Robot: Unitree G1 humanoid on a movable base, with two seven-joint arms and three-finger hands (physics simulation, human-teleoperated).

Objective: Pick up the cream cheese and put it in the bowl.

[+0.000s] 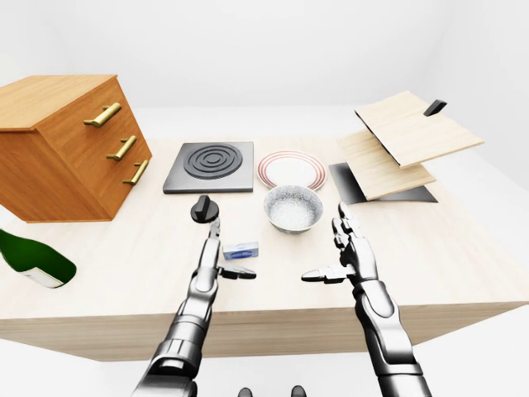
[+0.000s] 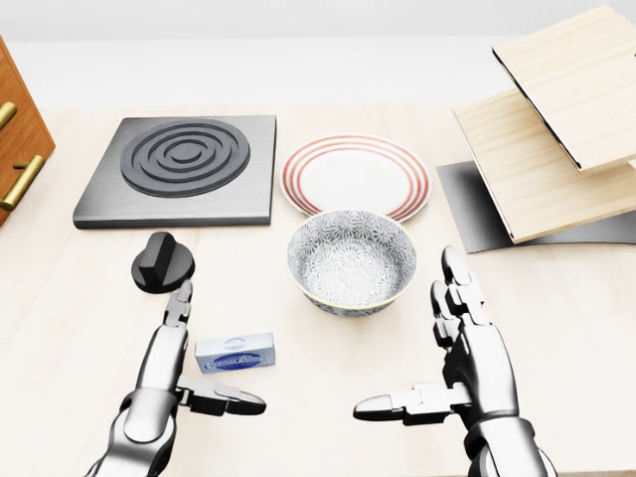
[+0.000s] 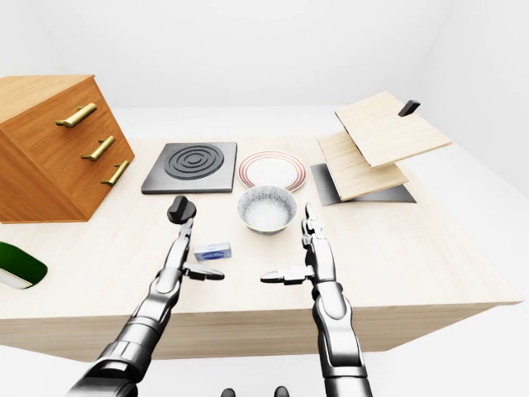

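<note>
Reach step: cream cheese (image 2: 235, 354) lies on the bench (image 2: 79, 308), between left hand (image 2: 169, 383) fingers (image 2: 179, 306), spread wide and ungrasped. Right hand (image 2: 462, 373) spread, empty. Next we close, then lift toward bowl (image 2: 352, 260).

One cream cheese box (image 2: 235, 354). One patterned bowl (image 2: 352, 260). One red-rimmed plate (image 2: 356, 176). One black hob plate (image 2: 180, 170). One black knob (image 2: 160, 260). One wooden drawer cabinet (image 1: 58, 145) with three brass handles (image 1: 122, 147). One green bottle (image 1: 35, 258) at the tabletop's left edge. Two stacked wooden boards (image 1: 395, 141) on one dark mat (image 1: 345, 182), near the right edge. Two robot hands: left hand (image 2: 169, 383), right hand (image 2: 459, 366).
</note>
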